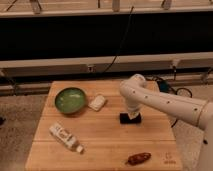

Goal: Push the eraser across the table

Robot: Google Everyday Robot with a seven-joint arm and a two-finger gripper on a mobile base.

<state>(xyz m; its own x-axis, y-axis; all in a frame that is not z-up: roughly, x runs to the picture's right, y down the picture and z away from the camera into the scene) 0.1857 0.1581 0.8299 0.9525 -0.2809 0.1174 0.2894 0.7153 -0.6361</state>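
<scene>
The eraser [126, 118] is a small flat black block lying on the light wooden table [105, 142], right of centre. My gripper [133, 116] comes down from the white arm on the right and hovers above the eraser's right part, not touching it. The gripper's tip hides part of the eraser.
A green bowl [70, 99] stands at the back left. A white rounded bar [97, 102] lies just right of it. A white bottle [65, 137] lies on its side at the front left. A reddish-brown object [138, 158] lies near the front edge.
</scene>
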